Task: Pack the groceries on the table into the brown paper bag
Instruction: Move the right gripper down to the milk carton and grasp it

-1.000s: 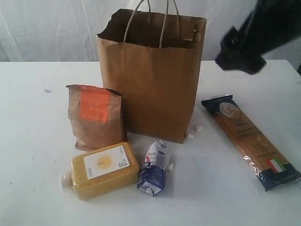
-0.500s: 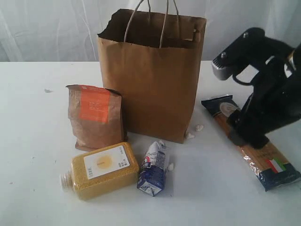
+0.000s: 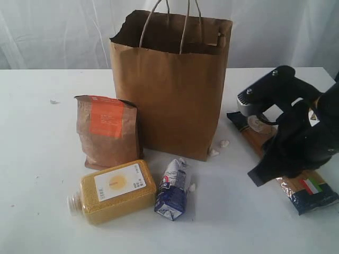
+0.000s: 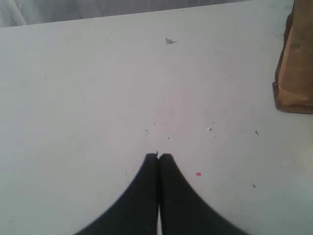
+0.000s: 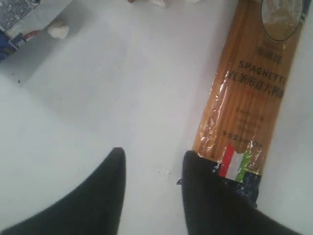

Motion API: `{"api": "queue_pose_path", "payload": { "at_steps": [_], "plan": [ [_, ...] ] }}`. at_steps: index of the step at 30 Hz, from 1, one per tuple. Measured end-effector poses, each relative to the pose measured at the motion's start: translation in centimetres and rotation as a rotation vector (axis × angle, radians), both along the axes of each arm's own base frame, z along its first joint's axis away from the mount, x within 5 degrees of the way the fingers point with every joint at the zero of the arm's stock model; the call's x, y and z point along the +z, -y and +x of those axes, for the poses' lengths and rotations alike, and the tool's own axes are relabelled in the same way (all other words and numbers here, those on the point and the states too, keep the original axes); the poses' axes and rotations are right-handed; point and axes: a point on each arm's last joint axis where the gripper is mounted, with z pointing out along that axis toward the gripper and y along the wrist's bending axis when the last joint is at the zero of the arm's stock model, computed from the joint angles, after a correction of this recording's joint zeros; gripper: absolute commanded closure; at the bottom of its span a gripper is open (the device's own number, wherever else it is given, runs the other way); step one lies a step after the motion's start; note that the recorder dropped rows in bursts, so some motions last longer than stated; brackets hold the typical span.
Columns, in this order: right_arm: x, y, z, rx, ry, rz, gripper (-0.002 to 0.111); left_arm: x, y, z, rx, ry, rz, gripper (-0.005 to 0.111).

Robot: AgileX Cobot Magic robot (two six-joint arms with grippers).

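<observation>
Judging the long spaghetti packet (image 5: 247, 93) first: it looks light, long and narrow, stiff along its length only because of the dry strands inside. I expect those to snap if I pinch hard or lever it by one end. The clear film over the middle looks slick, so a loose hold could let it slide. I would take it across its narrow width near the middle, so it stays balanced, then tip it end-down to go into the bag.

It lies flat on the table (image 3: 37, 159), running diagonally. One dark end is near the bag's side, and the flagged end points toward the near right corner of the exterior view.

My right gripper (image 5: 154, 154) hangs well above the table near that flagged end with its fingers spread, and it has hold of nothing. One finger is over bare tabletop. The other overlaps the packet's edge by the flag, but is too high to touch it. As it stands, the gap is mostly beside the packet, not astride it.

The brown paper bag (image 3: 175, 100) stands upright and open just beside the packet's far end, with a few white crumbs (image 3: 218, 148) at its base. On its other side are the brown pouch with orange label (image 3: 106, 132), the yellow grain bottle (image 3: 114, 191) on its side and the small blue-white carton (image 3: 172, 191).

My left gripper (image 4: 159, 156) is pressed closed and empty over bare table.
</observation>
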Motion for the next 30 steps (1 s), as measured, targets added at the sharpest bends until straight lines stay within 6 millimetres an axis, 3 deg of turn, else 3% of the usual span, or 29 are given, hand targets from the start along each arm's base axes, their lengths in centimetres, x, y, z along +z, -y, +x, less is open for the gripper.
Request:
{"api": "queue_pose_path", "payload": {
  "at_steps": [4, 13, 18, 24, 27, 30],
  "plan": [
    [-0.3, -0.6, -0.3, -0.023, -0.033, 0.081, 0.108, 0.0, 0.0, 0.0, 0.000, 0.000, 0.000, 0.107],
    [-2.8, -1.8, -2.3, 0.101, -0.169, 0.220, 0.108, 0.0, 0.0, 0.0, 0.000, 0.000, 0.000, 0.107],
    [-2.9, -2.7, -2.6, 0.131, -0.176, 0.348, 0.108, 0.0, 0.0, 0.0, 0.000, 0.000, 0.000, 0.107],
    [-1.7, -3.8, -1.2, -0.004, -0.042, 0.558, 0.108, 0.0, 0.0, 0.0, 0.000, 0.000, 0.000, 0.107],
    [0.5, -6.0, -1.7, 0.066, -0.058, 0.678, 0.108, 0.0, 0.0, 0.0, 0.000, 0.000, 0.000, 0.107],
    [2.5, -8.9, -2.6, 0.161, -0.060, 0.682, 0.108, 0.0, 0.0, 0.0, 0.000, 0.000, 0.000, 0.107]
  ]
}}
